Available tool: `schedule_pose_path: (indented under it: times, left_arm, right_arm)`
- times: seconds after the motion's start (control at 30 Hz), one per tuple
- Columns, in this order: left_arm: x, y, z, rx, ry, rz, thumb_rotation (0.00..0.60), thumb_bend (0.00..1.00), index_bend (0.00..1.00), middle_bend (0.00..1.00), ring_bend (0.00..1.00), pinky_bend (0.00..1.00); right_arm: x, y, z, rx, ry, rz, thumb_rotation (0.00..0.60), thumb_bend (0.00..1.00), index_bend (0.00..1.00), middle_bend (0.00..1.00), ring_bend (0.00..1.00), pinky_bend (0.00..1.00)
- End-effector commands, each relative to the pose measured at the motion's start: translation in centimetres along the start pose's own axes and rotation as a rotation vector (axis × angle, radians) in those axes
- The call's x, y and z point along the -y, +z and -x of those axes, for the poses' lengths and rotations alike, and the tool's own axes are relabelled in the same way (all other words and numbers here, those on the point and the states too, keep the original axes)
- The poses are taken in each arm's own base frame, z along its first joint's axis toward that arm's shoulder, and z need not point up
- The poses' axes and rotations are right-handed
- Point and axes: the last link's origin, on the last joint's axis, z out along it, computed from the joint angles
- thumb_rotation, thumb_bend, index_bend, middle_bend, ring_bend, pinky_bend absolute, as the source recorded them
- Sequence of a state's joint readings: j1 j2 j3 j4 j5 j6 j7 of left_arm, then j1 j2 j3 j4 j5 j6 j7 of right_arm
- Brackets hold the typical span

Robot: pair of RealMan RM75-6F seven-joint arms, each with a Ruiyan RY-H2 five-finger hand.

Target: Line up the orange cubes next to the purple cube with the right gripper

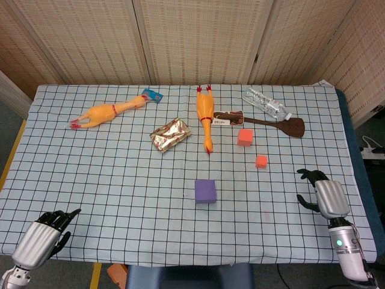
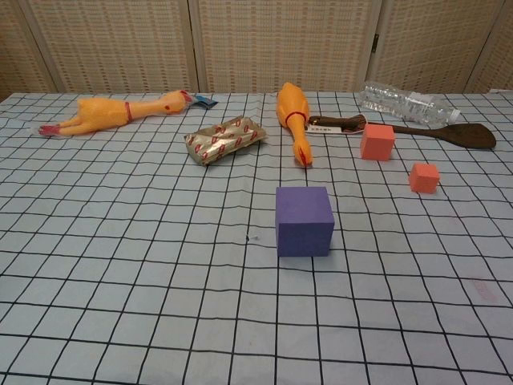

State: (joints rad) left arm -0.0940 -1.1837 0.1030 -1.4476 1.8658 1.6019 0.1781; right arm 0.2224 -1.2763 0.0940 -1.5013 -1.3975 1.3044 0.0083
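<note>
The purple cube (image 1: 205, 191) (image 2: 304, 220) stands near the middle of the checked tablecloth (image 1: 120, 174). A larger orange cube (image 1: 245, 137) (image 2: 377, 142) sits beyond it to the right. A smaller orange cube (image 1: 261, 161) (image 2: 424, 177) lies a little nearer and further right; both are apart from the purple one. My right hand (image 1: 322, 192) hovers at the table's right front, well right of the cubes, fingers apart and holding nothing. At the front left corner, my left hand (image 1: 51, 227) is empty with its fingers loosely spread. The chest view shows neither hand.
Two rubber chickens lie at the back, one on the left (image 1: 108, 112) and one in the centre (image 1: 205, 117). A foil packet (image 1: 170, 134) is between them. A brown spatula (image 1: 264, 122) and a plastic bottle (image 1: 264, 104) lie behind the orange cubes.
</note>
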Motion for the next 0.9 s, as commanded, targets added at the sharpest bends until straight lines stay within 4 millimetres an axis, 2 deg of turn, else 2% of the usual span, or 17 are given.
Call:
schedule_pose_path:
  times: [0.03,0.17,0.3,0.4,0.47,0.6,0.77,0.9]
  left_arm:
    - [0.0,0.0,0.0,0.000,0.002,-0.001,0.600,0.45,0.19,0.37,0.32,0.43]
    - [-0.2,-0.1,-0.1,-0.002,0.004,0.003,0.600,0.45,0.19,0.37,0.32,0.43]
    - [-0.1,-0.1,-0.1,-0.002,-0.004,-0.001,0.600,0.45,0.19,0.37,0.32,0.43]
    - [0.0,-0.2,-0.2,0.002,-0.011,-0.001,0.600,0.45,0.19,0.37,0.32,0.43]
    - [0.0,-0.2,-0.3,-0.006,-0.016,0.002,0.600,0.45,0.19,0.37,0.32,0.43]
    - [-0.1,-0.3,-0.4,-0.012,-0.013,0.007,0.600,0.45,0.19,0.37,0.32,0.43]
    - [0.0,-0.3,-0.4,-0.012,-0.024,-0.001,0.600,0.45,0.19,0.37,0.32,0.43]
    - [0.0,-0.5,-0.5,-0.008,-0.031,0.006,0.600,0.45,0.19,0.37,0.32,0.43]
  right_arm:
    - [0.0,0.0,0.0,0.001,-0.002,0.000,0.600,0.17,0.26,0.37,0.25,0.61]
    - [-0.1,0.1,0.0,0.002,-0.005,0.002,0.600,0.17,0.26,0.37,0.25,0.61]
    - [-0.1,0.8,0.0,-0.032,-0.001,0.006,0.600,0.17,0.26,0.38,0.31,0.61]
    - [0.2,1.5,0.3,-0.055,-0.001,0.003,0.600,0.17,0.26,0.47,0.43,0.69]
    - [0.7,2.3,0.5,-0.063,0.000,-0.008,0.600,0.17,0.26,0.58,0.54,0.75]
    - [2.1,5.1,0.4,-0.077,-0.028,-0.014,0.600,0.17,0.26,0.71,0.66,0.83]
    - [4.1,10.0,0.1,-0.119,-0.030,0.016,0.600,0.16,0.25,0.78,0.72,0.87]
    - [5.1,13.1,0.5,-0.092,-0.001,0.033,0.600,0.12,0.22,0.81,0.76,0.89]
